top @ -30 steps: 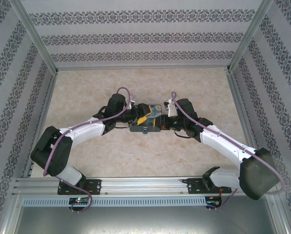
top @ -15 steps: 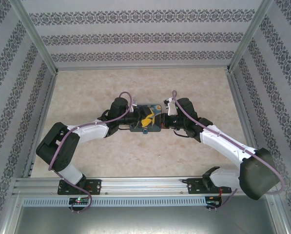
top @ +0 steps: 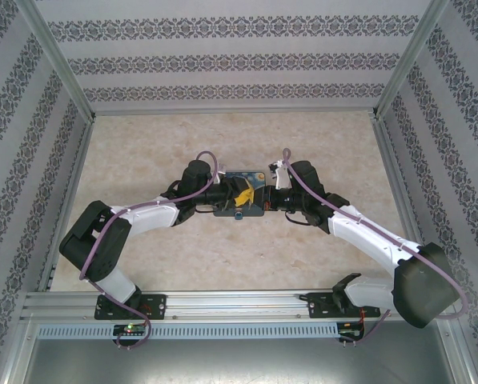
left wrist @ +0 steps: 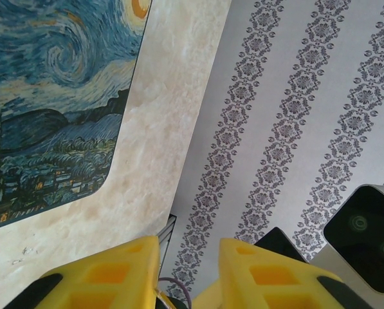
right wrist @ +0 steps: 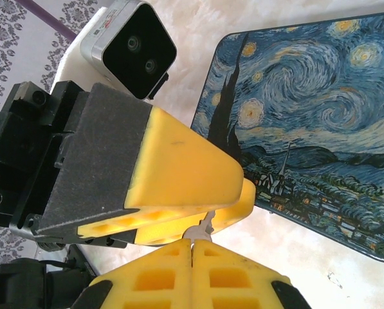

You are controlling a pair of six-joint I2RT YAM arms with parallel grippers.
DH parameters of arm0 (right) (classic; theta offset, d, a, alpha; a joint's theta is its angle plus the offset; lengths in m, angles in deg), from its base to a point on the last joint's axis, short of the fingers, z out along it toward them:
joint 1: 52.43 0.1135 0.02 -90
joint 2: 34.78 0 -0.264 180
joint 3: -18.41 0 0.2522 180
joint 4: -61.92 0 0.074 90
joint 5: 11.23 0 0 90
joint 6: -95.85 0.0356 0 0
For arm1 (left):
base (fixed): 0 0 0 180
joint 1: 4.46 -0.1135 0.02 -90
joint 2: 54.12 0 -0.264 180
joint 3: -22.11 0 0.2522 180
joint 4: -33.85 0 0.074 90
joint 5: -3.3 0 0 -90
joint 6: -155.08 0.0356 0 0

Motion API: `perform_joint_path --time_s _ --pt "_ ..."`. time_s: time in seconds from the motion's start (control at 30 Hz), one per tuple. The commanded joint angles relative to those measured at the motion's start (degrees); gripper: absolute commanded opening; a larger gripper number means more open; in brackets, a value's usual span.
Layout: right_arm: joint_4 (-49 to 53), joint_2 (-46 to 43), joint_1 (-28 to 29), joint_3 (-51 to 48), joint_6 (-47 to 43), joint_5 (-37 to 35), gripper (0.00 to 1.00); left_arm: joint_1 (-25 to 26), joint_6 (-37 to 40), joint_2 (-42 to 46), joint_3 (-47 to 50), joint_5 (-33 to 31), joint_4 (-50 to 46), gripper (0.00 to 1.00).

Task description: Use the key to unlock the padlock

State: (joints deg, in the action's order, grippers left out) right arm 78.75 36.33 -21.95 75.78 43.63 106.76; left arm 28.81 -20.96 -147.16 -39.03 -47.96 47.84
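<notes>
Padlock [top: 239, 214] seen at the near side of the tin box [right wrist: 307, 96]; a pale sliver [right wrist: 205, 226], possibly the key, is pinched in the closed right gripper [right wrist: 193, 244], the left gripper [left wrist: 188, 250] parted; a handover to the left gripper is next

Night-sky painted tin box [right wrist: 307, 116] lies flat on the beige marbled tabletop [right wrist: 294, 270], just ahead of the right gripper [right wrist: 192, 248] and of the left gripper [left wrist: 188, 248]. Patterned grey wallpaper [left wrist: 294, 116] stands beyond the left gripper.
</notes>
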Motion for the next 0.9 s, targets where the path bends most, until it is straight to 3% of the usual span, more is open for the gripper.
perform_joint_path --time_s 0.0,0.67,0.7,0.73,0.8,0.87 --pt "-1.7 -0.25 -0.6 -0.99 0.19 1.15 0.0 1.0 0.42 -0.51 -0.88 -0.4 1.05 0.26" --pt "-1.6 -0.36 -0.85 -0.99 0.62 0.59 0.0 1.09 2.39 -0.57 -1.35 -0.94 -0.66 0.0" --pt "-1.07 -0.59 -1.09 -0.93 0.71 0.18 0.08 1.09 2.75 -0.6 -1.36 -1.03 -0.69 0.0" --pt "-0.82 -1.11 -1.59 -1.11 0.91 -0.19 0.23 1.03 3.36 -0.57 -1.38 -1.16 -0.59 0.0" --pt "-1.49 -2.78 -3.12 -2.19 2.11 -0.83 0.44 0.87 5.81 -0.25 -1.66 -1.8 -0.71 0.0" --pt "-2.51 -4.46 -4.94 -3.38 3.73 -0.93 0.53 0.61 9.06 0.3 -1.89 -2.42 -0.14 0.0"
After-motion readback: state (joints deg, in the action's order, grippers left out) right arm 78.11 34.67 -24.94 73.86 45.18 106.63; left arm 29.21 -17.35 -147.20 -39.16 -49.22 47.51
